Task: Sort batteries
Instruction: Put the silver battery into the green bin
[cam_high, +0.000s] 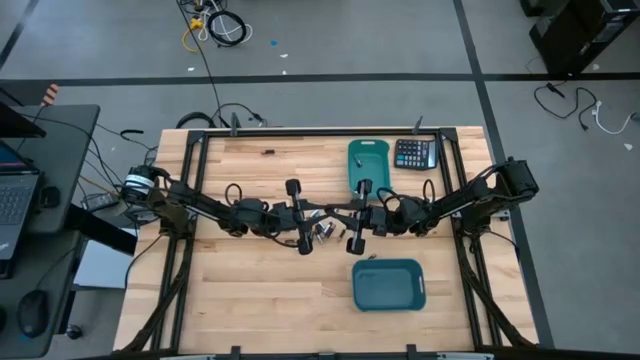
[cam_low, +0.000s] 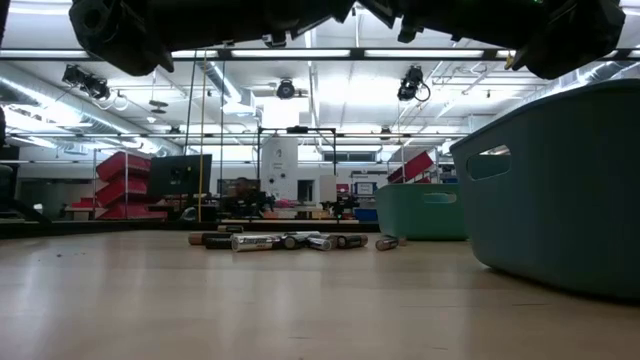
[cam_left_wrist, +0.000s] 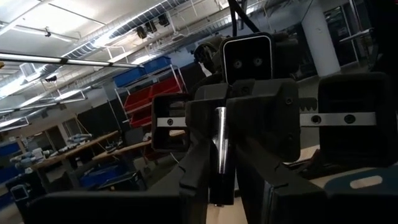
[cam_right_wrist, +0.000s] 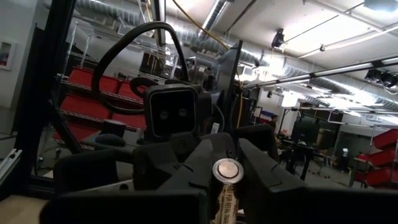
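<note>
My two grippers meet nose to nose over the table's middle, the left gripper (cam_high: 316, 211) from the left and the right gripper (cam_high: 340, 211) from the right. Between them is one silvery-grey battery (cam_left_wrist: 219, 149), whose round end cap (cam_right_wrist: 227, 170) shows in the right wrist view. Both grippers look shut on it. The other batteries (cam_high: 325, 231), silvery and dark, lie in a loose heap on the wood just nearside of the grippers and form a low row (cam_low: 290, 240) in the low view. My left gripper comes level from the table's left. The battery's shaft (cam_left_wrist: 219, 134) stands between dark fingers (cam_left_wrist: 198, 165), crosswise to them and lifted clear of the table. Which arm's fingers these are, I cannot tell. My right gripper comes level from the table's right. The battery (cam_right_wrist: 225, 193) sits between its fingers (cam_right_wrist: 258, 177), with the end cap sticking out above them. The contact itself is hidden by the fingers.
A teal bin (cam_high: 356, 160) stands toward the far edge, with a black calculator (cam_high: 415, 153) to its right. A second teal bin (cam_high: 358, 285) sits toward the near edge, large in the low view (cam_low: 560, 190). Bare wood lies to the left.
</note>
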